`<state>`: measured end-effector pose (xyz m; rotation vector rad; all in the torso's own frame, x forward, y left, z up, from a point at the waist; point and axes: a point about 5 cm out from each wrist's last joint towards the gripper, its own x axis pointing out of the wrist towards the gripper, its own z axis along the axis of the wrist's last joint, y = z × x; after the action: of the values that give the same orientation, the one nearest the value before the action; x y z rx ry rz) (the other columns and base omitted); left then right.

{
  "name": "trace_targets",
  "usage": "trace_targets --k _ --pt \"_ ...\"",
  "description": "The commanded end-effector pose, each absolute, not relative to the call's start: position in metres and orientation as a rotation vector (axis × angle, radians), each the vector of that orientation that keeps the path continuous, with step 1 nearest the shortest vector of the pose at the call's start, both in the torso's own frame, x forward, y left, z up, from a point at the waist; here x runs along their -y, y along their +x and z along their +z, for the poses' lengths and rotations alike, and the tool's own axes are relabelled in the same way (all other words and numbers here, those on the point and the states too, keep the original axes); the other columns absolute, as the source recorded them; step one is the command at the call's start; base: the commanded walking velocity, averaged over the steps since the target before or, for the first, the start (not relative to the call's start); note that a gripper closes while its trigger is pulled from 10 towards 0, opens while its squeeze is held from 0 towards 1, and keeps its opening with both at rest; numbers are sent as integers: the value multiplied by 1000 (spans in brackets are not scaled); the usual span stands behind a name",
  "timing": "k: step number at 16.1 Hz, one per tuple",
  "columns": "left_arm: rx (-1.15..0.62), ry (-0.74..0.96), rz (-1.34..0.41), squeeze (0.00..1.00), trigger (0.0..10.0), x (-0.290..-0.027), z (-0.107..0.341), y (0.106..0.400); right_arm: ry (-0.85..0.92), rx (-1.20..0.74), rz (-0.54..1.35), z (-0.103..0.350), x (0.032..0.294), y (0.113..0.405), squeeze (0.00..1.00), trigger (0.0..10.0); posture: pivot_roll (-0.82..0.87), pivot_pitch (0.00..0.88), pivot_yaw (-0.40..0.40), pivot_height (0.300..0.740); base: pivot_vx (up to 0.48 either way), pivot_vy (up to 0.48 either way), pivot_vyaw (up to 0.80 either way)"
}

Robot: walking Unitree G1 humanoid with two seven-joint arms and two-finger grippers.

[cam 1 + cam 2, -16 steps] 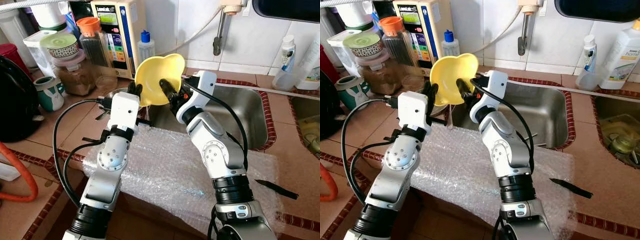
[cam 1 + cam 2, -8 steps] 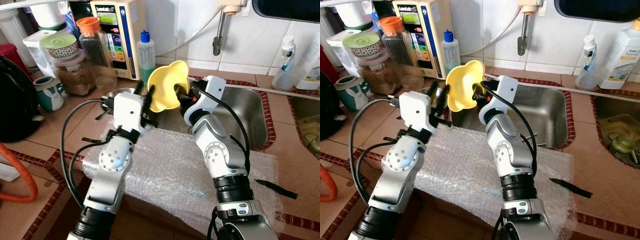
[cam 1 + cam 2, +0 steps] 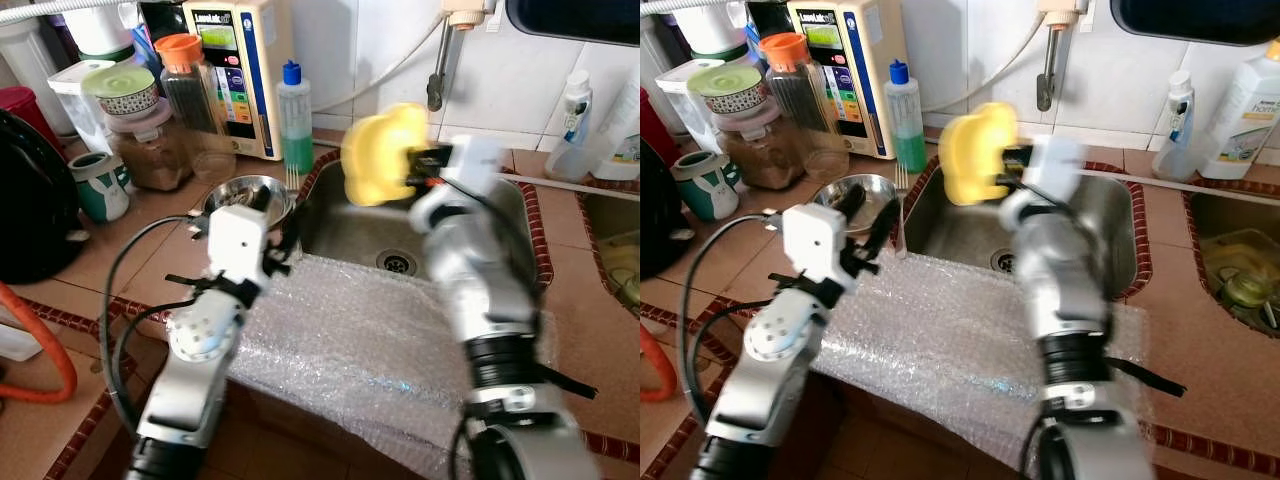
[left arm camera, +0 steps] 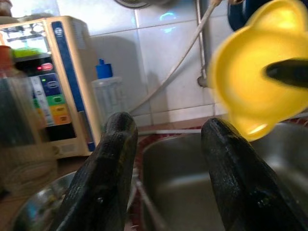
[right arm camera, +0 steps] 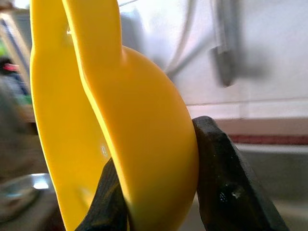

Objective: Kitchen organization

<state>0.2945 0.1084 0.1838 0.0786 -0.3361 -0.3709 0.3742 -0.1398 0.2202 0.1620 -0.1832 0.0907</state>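
A yellow plastic bowl (image 3: 383, 155) hangs tilted on its side above the steel sink (image 3: 350, 228). My right gripper (image 3: 421, 170) is shut on its rim, with one black finger (image 5: 222, 192) pressed on the outside of the bowl (image 5: 144, 144). The arm is blurred. My left gripper (image 4: 166, 132) is open with nothing between its fingers. It hovers over the sink's left edge beside a small steel bowl (image 3: 243, 192), apart from the yellow bowl (image 4: 257, 91).
Bubble wrap (image 3: 350, 340) covers the counter's front edge. A green soap bottle (image 3: 293, 115), jars (image 3: 185, 80) and a water unit (image 3: 240, 60) line the back left. The tap (image 3: 437, 60) hangs over the sink. A black knife (image 3: 572, 381) lies at the right.
My right arm has swung the yellow bowl to the right, over the sink. My left gripper has hardly moved.
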Motion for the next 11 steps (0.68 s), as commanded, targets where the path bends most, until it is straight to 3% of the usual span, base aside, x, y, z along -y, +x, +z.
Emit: trace_targets --k 1,6,11 --pt "341 92 -383 1000 10000 -112 187 292 121 192 51 219 152 374 0 0 -164 73 96 740 0 0 0" --pt "337 178 -470 1000 10000 -117 189 293 -52 51 -45 185 214 371 0 0 -179 91 112 740 0 0 0" --pt "314 192 -542 1000 10000 -112 187 290 -182 -57 -57 172 238 376 0 0 -179 106 128 740 0 0 0"
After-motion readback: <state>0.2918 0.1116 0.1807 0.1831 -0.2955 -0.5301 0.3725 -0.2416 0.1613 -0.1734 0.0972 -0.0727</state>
